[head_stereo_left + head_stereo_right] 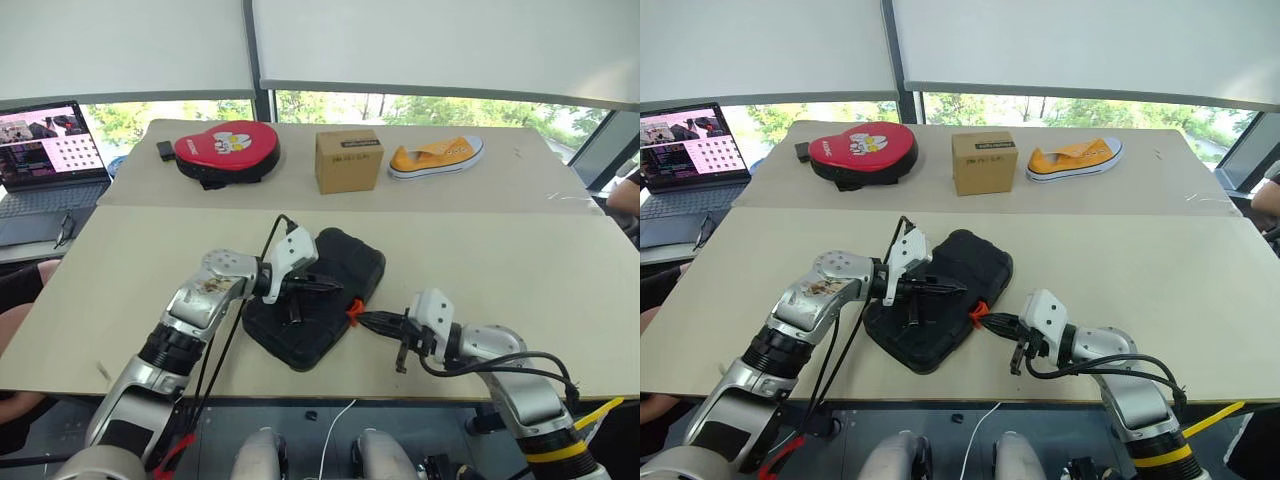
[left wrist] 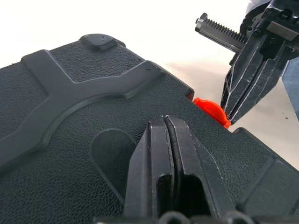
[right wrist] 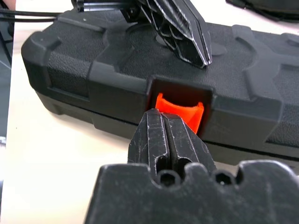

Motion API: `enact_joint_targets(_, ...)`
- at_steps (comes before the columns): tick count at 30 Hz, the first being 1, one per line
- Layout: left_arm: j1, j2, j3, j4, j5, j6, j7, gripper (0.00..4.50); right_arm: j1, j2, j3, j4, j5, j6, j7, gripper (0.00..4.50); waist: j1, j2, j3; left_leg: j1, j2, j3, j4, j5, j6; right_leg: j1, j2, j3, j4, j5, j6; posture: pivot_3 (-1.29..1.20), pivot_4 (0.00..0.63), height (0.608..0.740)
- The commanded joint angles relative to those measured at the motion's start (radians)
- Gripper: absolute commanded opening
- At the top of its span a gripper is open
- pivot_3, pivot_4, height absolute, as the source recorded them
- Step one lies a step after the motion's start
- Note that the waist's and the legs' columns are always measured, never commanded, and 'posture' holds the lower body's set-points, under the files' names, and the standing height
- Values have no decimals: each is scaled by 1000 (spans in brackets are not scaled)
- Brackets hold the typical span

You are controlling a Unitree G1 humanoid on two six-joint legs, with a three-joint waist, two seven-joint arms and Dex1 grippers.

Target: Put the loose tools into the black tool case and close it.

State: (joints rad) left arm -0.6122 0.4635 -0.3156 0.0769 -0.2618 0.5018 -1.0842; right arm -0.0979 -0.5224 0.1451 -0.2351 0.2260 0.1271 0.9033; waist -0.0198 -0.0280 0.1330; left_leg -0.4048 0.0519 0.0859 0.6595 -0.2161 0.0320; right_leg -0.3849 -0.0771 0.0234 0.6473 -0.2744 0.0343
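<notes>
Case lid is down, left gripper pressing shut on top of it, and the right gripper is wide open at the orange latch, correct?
Not quite. The black tool case is closed with the left gripper shut over its lid, but the right gripper is shut too, not open: the right wrist view shows its fingers pressed together, tips at the orange latch.

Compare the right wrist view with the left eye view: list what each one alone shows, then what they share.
Right wrist view alone: the recess in the black tool case front wall around the orange latch, and the seam between the case halves.

Left eye view alone: the red pouch, cardboard box, yellow shoe and laptop.

Both: the closed case, the shut left gripper over its lid, and the shut right gripper at the latch.
</notes>
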Motion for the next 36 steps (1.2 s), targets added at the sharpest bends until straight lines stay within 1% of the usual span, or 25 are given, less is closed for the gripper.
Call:
enact_joint_targets(1, 55, 17, -54, 60, 40, 62, -5, 109, -27, -3, 4, 5, -27, -8, -21, 0, 0, 0, 0, 0, 0, 0, 0, 0, 0, 0, 0, 0, 0, 0, 0, 0, 150, 740)
enact_joint_targets(3, 56, 18, -55, 58, 39, 64, -5, 109, -22, -32, 8, -9, -22, 49, -1, 0, 0, 0, 0, 0, 0, 0, 0, 0, 0, 0, 0, 1, 0, 0, 0, 0, 150, 740)
enact_joint_targets(5, 58, 19, -55, 56, 39, 66, -4, 109, -18, -52, 9, -14, -23, 63, 12, 0, 1, 0, 0, 0, 0, 0, 0, 0, 0, 0, 0, 1, 0, 0, 0, 0, 150, 740)
enact_joint_targets(9, 65, 21, -58, 51, 41, 70, -4, 109, -26, -52, 24, -4, -35, 57, 10, 0, 2, 0, 0, 0, 0, 1, -1, 0, 0, -1, 0, 2, 0, 0, -1, 0, 150, 740)
enact_joint_targets(13, 64, 22, -57, 49, 41, 73, -2, 109, -54, -14, 24, 13, -22, 34, -8, 0, 2, 0, 0, 0, 0, 1, -1, 0, 0, -1, 0, 2, 0, 0, -1, 0, 150, 740)
enact_joint_targets(21, 65, 37, -67, 56, 46, 81, -10, 109, -90, 8, 27, 44, -23, 4, 17, 0, -3, 0, 0, 0, 0, 0, -1, 0, 0, -2, 2, 4, 0, 0, -1, 0, 150, 740)
enact_joint_targets(26, 74, 53, -99, 63, 72, 114, -6, 109, -111, 31, 37, 58, -34, 2, 13, 0, -11, 0, 0, 1, 0, 0, -1, 0, 0, -2, 2, 4, 0, 0, -1, 0, 150, 740)
enact_joint_targets(32, 91, 62, -112, 48, 76, 116, -4, 109, -133, 63, 48, 51, -23, 11, 13, 0, -20, -1, -1, 4, 0, 0, -2, 0, 0, -1, 4, 8, 0, 1, -2, 0, 150, 740)
enact_joint_targets(36, 105, 57, -87, 20, 53, 133, 18, 109, -123, 89, 59, 50, -16, 22, 11, 0, -23, -5, -3, 8, -1, 0, -7, 0, 0, -1, 6, 14, 0, 1, -2, 0, 150, 740)
